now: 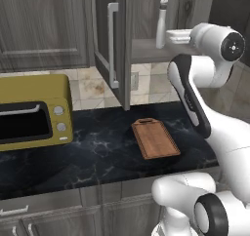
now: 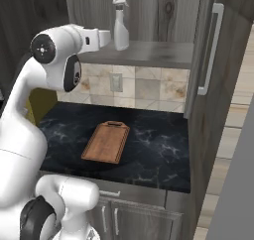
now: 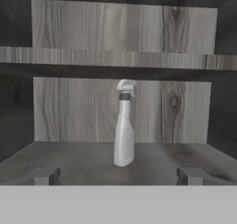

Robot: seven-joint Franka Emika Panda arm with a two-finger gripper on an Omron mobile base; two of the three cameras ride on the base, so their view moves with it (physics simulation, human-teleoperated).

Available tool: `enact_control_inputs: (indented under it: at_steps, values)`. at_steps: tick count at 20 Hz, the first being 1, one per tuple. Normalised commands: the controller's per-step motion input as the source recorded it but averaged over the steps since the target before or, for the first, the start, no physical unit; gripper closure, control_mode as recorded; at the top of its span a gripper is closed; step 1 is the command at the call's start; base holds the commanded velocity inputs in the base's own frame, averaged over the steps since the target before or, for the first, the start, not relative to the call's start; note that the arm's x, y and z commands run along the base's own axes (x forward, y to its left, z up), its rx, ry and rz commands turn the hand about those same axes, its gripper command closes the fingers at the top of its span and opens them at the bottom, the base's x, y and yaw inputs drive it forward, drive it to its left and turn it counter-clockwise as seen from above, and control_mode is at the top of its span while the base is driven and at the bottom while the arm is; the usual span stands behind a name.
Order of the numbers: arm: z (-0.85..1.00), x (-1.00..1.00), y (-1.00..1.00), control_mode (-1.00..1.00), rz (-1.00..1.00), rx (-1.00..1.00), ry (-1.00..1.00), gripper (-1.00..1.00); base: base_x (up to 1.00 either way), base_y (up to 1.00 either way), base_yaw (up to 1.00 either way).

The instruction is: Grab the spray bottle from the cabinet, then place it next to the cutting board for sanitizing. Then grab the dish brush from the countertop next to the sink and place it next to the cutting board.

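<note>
Black marble-veined countertop [image 1: 97, 152] under an open grey wood-grain cabinet [image 2: 149, 53].
Spray bottle [image 3: 124, 126] stands upright on the cabinet shelf; gripper [image 3: 118, 174], jaws spread wide and empty, faces it. Cutting board [image 2: 105, 142] lies on the countertop beside a yellow oven [image 1: 33, 110].

brightness: even, soft rendered light; base views moderately bright, hand view dimmer.
shadows: faint dark patch under the cutting board [image 1: 155, 138]; the cabinet [image 3: 120, 107] is dark in its side recesses and under its upper shelf.
glare: mild sheen on the countertop [image 2: 158, 150].
sharpness: all views slightly soft and low in detail.
</note>
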Motion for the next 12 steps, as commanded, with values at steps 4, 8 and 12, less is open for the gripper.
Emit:
enact_control_inputs:
  at_steps: [4, 8, 12]
  values:
    - [0.0, 0.47, -0.18, -1.0, 0.0, 0.0, 0.0, -1.0, 0.0, 0.0, 0.0]
    - [0.01, 0.43, -0.09, -1.0, 0.0, 0.0, 0.0, -1.0, 0.0, 0.0, 0.0]
    - [0.0, 0.48, 0.0, -1.0, 0.0, 0.0, 0.0, -1.0, 0.0, 0.0, 0.0]
